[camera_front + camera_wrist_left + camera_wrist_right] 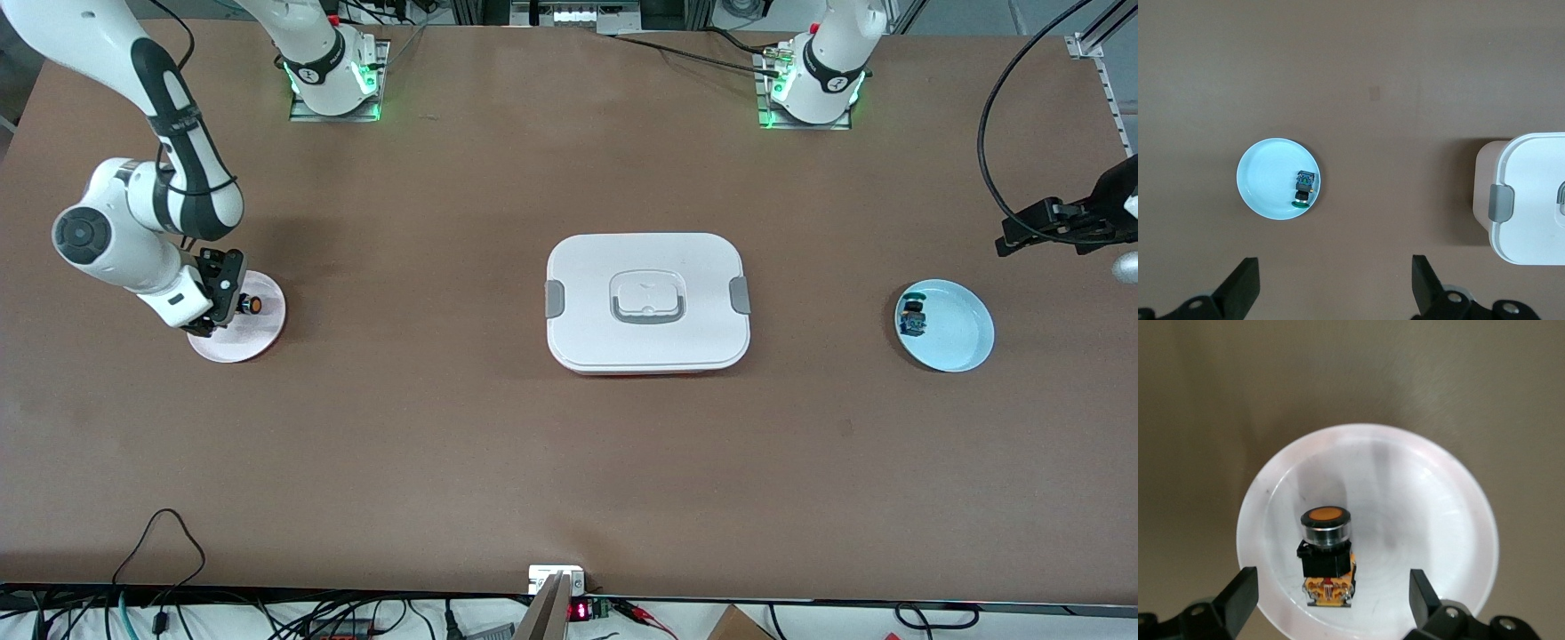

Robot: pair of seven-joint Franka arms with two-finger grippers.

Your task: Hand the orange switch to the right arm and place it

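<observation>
Right hand (pixel 233 302) sits low over the pink plate (pixel 262 342) at the right arm's end of the bench (pixel 444 444), and I see its fingers (pixel 1238 597) spread wide with nothing gripped between them. From the right wrist view the orange switch (pixel 1327 553) lies on the plate (pixel 1438 500), between the two parted fingers and touching neither, its orange cap turned up toward the camera and its yellow-orange body resting on the plate's surface. In the front view the switch (pixel 250 304) shows just beside the hand, on the plate.

My left hand (pixel 1335 293) waits in the air at the left arm's end of the bench, fingers wide apart and holding nothing. Under it I see the light blue plate (pixel 965 342) with the blue-green switch (pixel 913 318) lying on it near the rim.

Between the two plates, mid-bench, sits the white lidded box (pixel 647 302) with grey clips at its ends and a handle in its lid.
</observation>
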